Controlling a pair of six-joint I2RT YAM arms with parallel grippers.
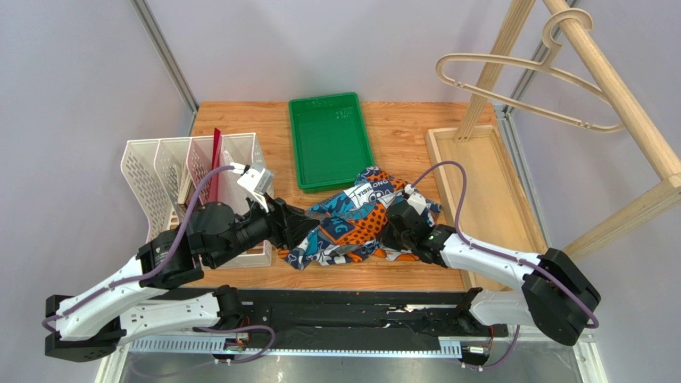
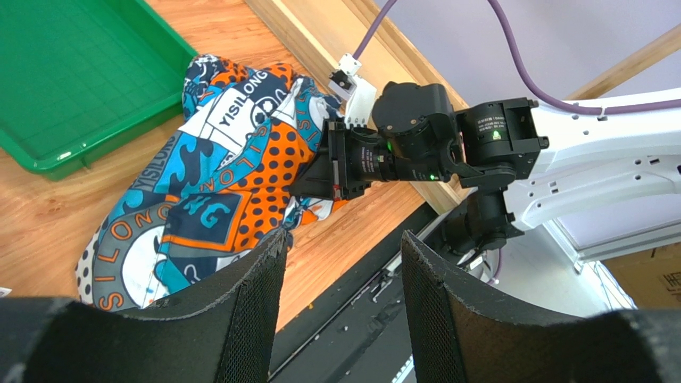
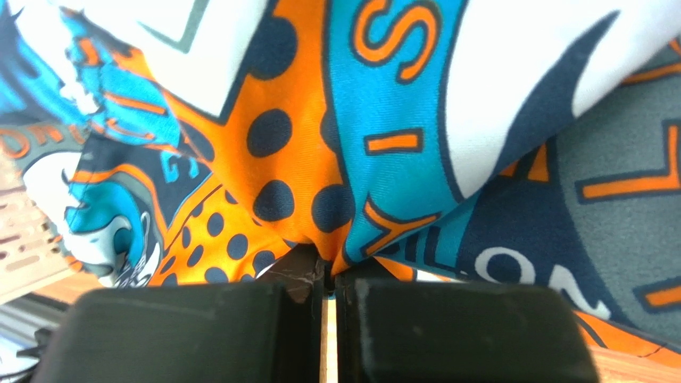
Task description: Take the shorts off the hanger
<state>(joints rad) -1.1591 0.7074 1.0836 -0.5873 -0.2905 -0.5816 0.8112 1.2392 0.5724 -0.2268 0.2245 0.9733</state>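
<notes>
Shorts (image 1: 352, 223) bunched on table (image 1: 400, 132), fold pinched in right claw (image 3: 329, 281)

The shorts (image 1: 360, 219) lie crumpled on the wooden table (image 1: 400, 128), just in front of the green tray (image 1: 330, 140), one corner touching its near edge. My left gripper (image 1: 289, 227) sits at the cloth's left edge and my right gripper (image 1: 394, 227) presses into its right side; the left jaws are part open and the right jaws are shut on a fold of the cloth. The hanger (image 1: 527, 105) hangs bare by its hook on the slanted rack beam (image 1: 615, 88), well apart from the shorts. A white file organizer (image 1: 172, 171) stands behind my left arm, and a shallow wooden tray (image 1: 479, 183) lies to the right.
</notes>
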